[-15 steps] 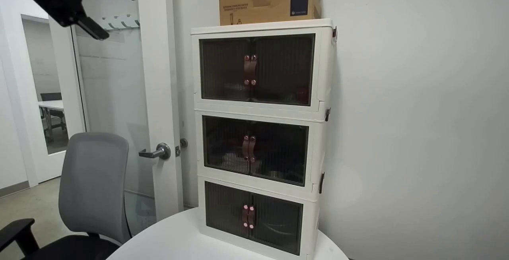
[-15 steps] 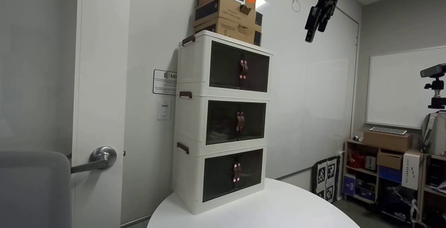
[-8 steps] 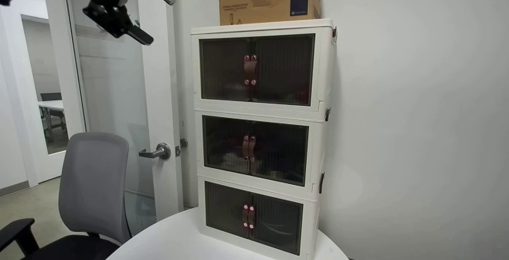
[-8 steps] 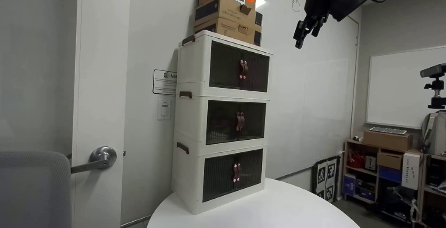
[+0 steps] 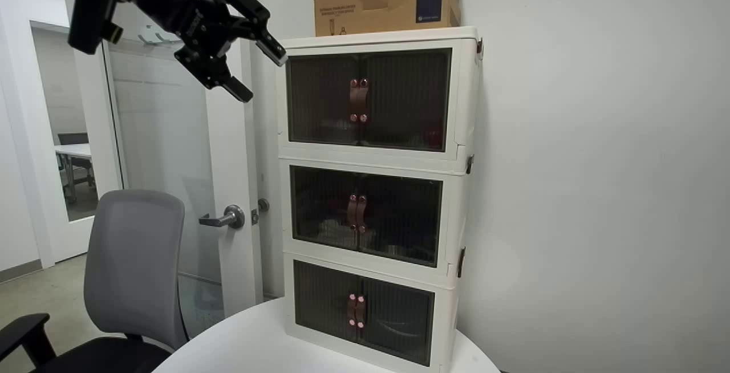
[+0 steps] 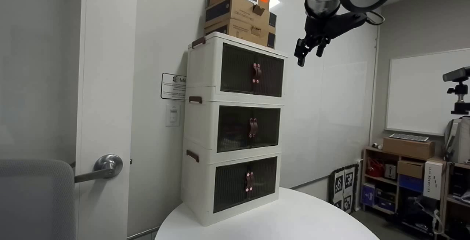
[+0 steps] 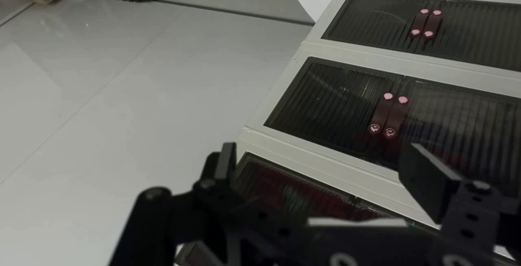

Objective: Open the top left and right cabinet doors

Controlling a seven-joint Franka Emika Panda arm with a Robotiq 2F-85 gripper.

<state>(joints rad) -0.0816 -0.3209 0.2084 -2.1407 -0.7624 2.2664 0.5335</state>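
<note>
The top left door [image 5: 322, 105] and top right door [image 5: 408, 105] are dark smoked panels in the cream top tier. Both are shut; they also show in an exterior view as left door [image 6: 237, 69] and right door [image 6: 271, 76]. Their reddish handles [image 5: 359, 100] sit side by side at the middle seam. My gripper [image 5: 261, 75] is open and empty, in front of the top tier and apart from it; it also shows in an exterior view [image 6: 310, 57]. In the upside-down wrist view the gripper [image 7: 321, 151] hides the top handles; part of the top right door [image 7: 268, 180] shows.
Middle-tier doors [image 5: 365, 216] and bottom-tier doors [image 5: 362, 313] are shut below. Cardboard boxes [image 6: 238, 16] are stacked on the cabinet. The cabinet stands on a round white table [image 6: 293, 218] against a wall. A grey chair [image 5: 134, 264] and a room door [image 5: 231, 133] stand nearby.
My gripper has come down and closer to the top tier, moving right in an exterior view and left in an exterior view. It stays open. The doors have not moved.
</note>
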